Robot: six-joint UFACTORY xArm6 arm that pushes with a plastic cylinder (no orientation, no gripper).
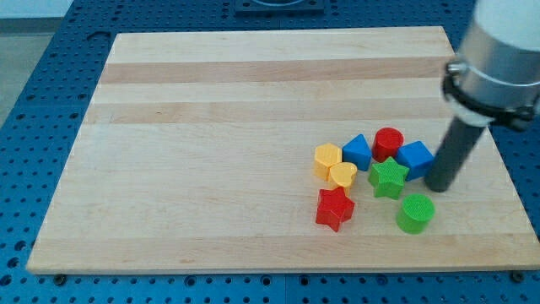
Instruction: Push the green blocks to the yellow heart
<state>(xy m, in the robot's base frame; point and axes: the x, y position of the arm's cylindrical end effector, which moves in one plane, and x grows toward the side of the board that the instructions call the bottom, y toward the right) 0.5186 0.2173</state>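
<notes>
My tip (439, 187) sits near the worktop's right edge, touching the blue block (415, 157). I have no fingers, just a rod. The green star (388, 178) and green round block (415, 212) look light and slippery, so I push their right sides toward the yellow heart (342, 175).

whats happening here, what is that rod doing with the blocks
A robot arm is sliding its rod across a wooden board to herd coloured blocks. My tip sits at the view's right of the cluster, right beside the blue block. The green star lies close to the yellow heart, with a small gap between them. The green cylinder sits apart, lower right, so it is not yet at the heart.
</notes>
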